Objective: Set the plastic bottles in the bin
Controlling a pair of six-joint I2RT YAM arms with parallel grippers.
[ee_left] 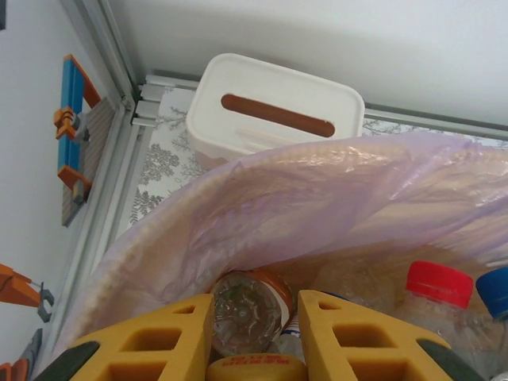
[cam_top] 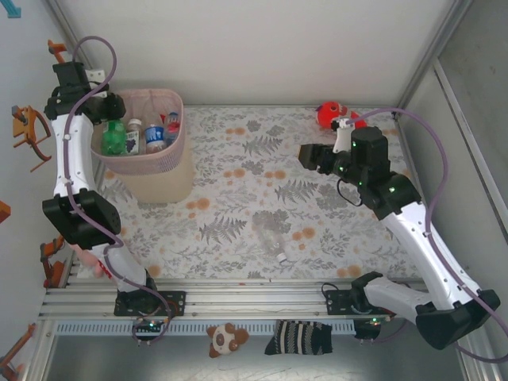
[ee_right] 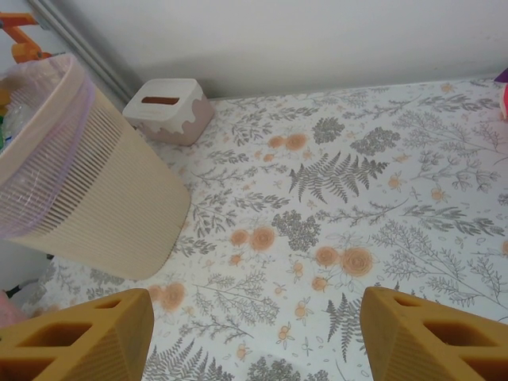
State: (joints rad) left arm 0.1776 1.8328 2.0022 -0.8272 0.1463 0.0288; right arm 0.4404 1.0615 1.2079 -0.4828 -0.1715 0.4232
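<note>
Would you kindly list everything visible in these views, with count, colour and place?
bin: one, cream with pink liner, far left of the table.
bottles in bin: at least four, clear and green, inside.
held bottle: one, clear, orange label, over the bin.
loose bottle: one, clear, lying mid-table.
fish plush: one, red-orange, far right.
tissue box: one, white, behind the bin.
soft toy: one, brown and white, off the table's near edge.
striped cloth: one, black and white, beside the soft toy.
left gripper: one, yellow jaws shut on the held bottle.
right gripper: one, yellow jaws open, empty, over the table.
</note>
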